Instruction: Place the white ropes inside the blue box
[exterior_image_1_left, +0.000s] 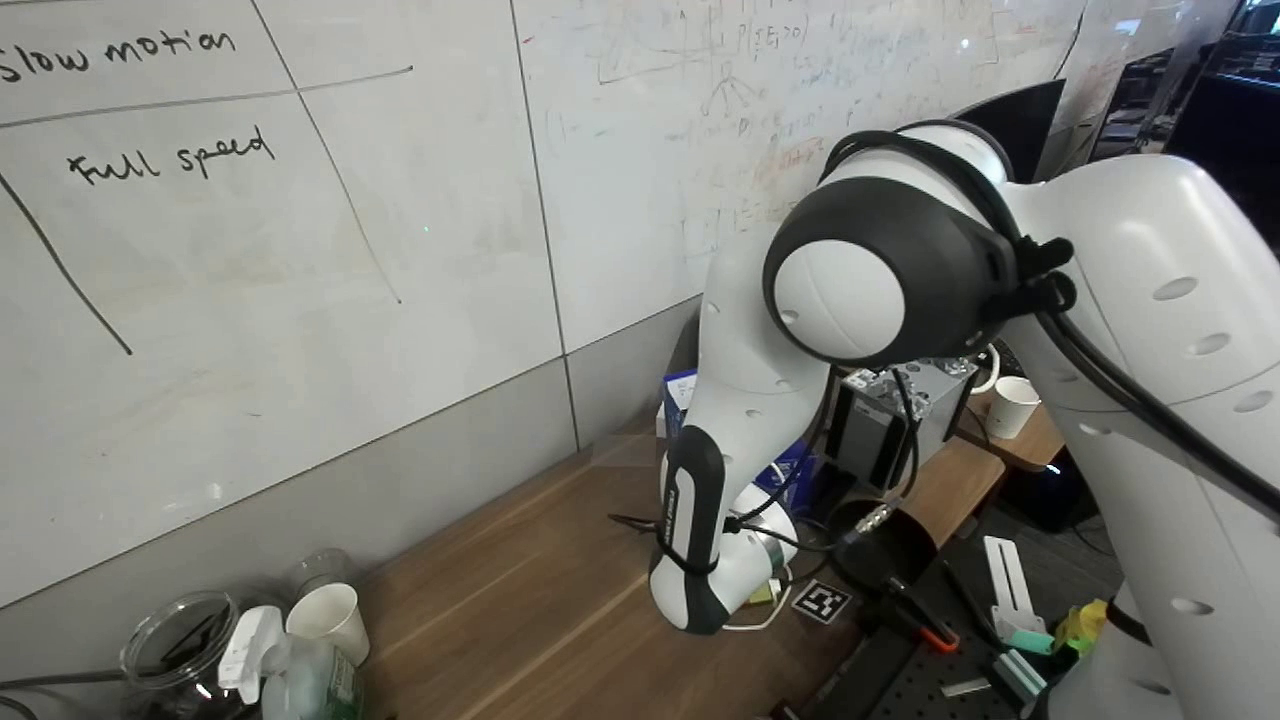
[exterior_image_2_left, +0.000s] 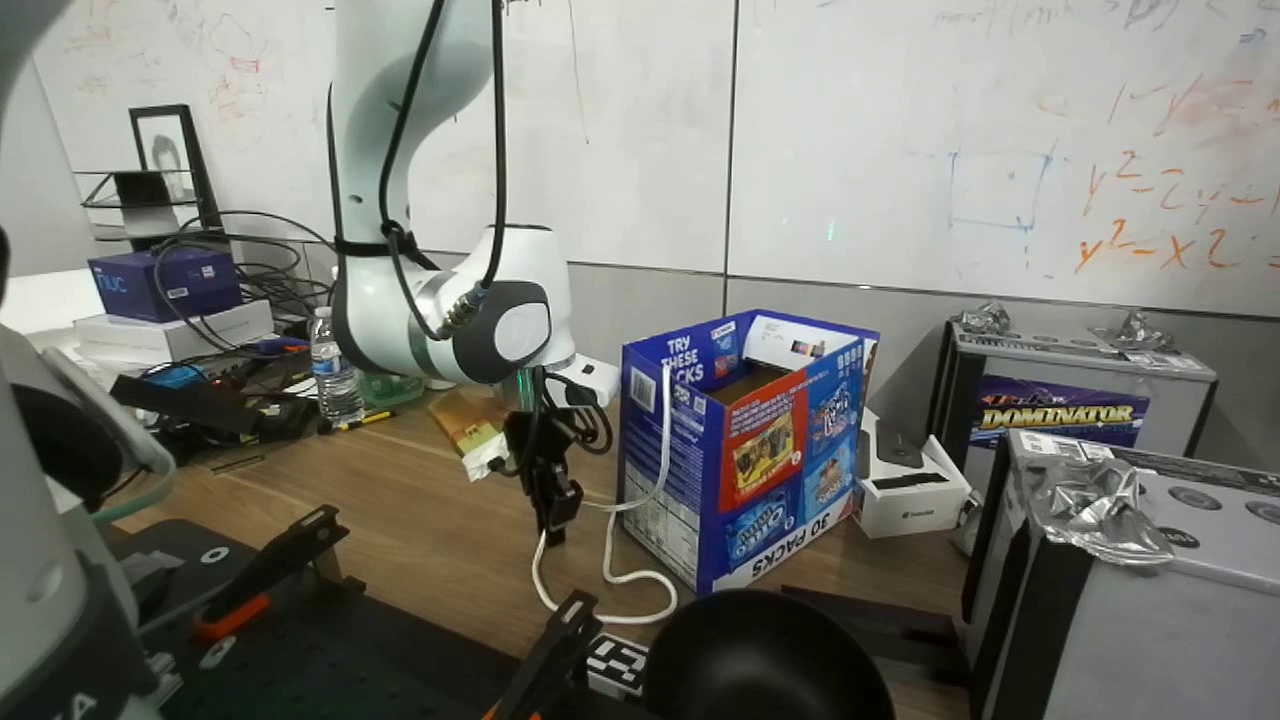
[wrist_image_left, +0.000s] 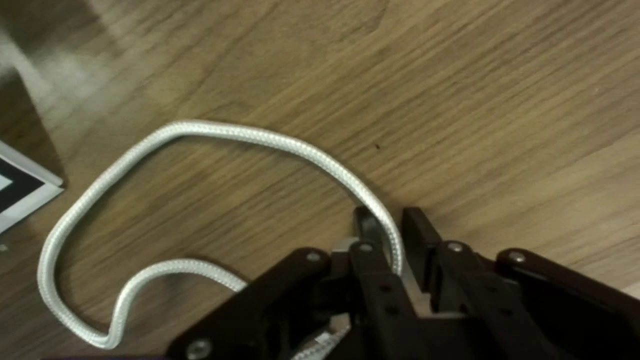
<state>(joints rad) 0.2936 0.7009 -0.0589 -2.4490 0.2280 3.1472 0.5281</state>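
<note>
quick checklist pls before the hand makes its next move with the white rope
1. White rope between the fingers of the hand: ok, wrist view.
2. Grip firm: cannot tell, contact on both sides isn't clear.
3. Blue box upright: ok.
4. Box top open: ok, in an exterior view.
5. Hand above the box rim: not ok, low over the table beside the box.
6. Rope off the box's outer wall: not ok, one strand runs down it from the rim.

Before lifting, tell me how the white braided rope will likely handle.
The white braided rope looks floppy, lying in loose bends. Being thin, it is probably light. It may catch: a stretch hangs from the rim of the blue printed cardboard box.
</note>
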